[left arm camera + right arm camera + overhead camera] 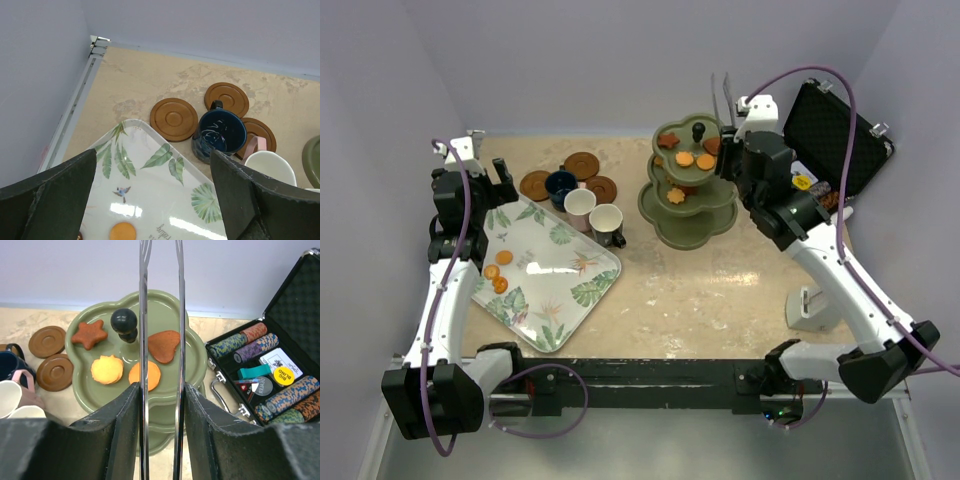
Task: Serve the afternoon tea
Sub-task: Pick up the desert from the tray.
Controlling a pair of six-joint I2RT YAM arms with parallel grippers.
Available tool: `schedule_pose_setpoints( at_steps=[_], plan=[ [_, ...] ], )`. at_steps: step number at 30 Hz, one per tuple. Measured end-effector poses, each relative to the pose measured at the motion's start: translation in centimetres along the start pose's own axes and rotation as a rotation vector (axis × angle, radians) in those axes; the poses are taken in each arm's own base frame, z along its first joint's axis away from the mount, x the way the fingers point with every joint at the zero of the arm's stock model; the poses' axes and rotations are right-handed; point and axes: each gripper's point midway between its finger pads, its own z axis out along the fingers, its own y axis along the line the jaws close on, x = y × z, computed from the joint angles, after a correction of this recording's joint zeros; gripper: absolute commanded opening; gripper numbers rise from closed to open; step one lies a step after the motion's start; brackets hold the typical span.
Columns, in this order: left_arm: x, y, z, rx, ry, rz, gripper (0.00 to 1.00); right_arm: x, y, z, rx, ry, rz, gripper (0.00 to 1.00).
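Stand: olive-green three-tier stand (pixel 165 297) with scalloped rims and a black knob (pixel 123 320) on top; it sits at the far middle of the table, just left of my right gripper.
Top tier: a brown star biscuit (pixel 89 334), a brown heart biscuit (pixel 164 345), an orange scalloped biscuit (pixel 107 369) and an orange round biscuit (pixel 152 375), all lying flat around the knob.
Middle tier: one orange biscuit (pixel 676 196) near its front rim.
Right gripper (pixel 161 395): partly closed on metal tongs (pixel 144 340), which I hold upright. Their two thin blades stand apart over the top tier, with nothing between them.
Left gripper (pixel 152 165): fingers spread wide and holding nothing, above the far corner of the leaf-patterned tray (pixel 150 200).
Tray biscuits: three orange ones (pixel 498 272) clustered at the tray's left edge.
Cups: navy cup (pixel 220 135), pinkish-white cup (pixel 580 205) and cream cup (pixel 606 222), upright and close together beside the tray's far right edge.
Saucers: three round brown saucers (pixel 174 119) on the table just behind the cups, none carrying a cup that I can tell.
Case: black poker chip case (pixel 840 130), open at the far right.
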Motion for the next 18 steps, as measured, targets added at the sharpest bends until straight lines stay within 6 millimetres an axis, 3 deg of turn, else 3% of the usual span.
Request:
schedule_pose_setpoints(
  at_steps=[4, 12, 18],
  plan=[
    [0.0, 0.0, 0.0, 0.000, 0.000, 0.000, 0.99, -0.7, 1.0, -1.1, -0.035, -0.021, -0.002, 0.41],
    [0.0, 0.0, 0.0, -0.001, -0.001, -0.002, 0.99, -0.6, 10.1, -6.2, -0.254, -0.048, -0.062, 0.41],
    [-0.5, 0.3, -0.2, -0.015, -0.029, -0.031, 0.99, 1.7, 14.9, -7.4, -0.324, -0.015, -0.119, 0.41]
  ],
)
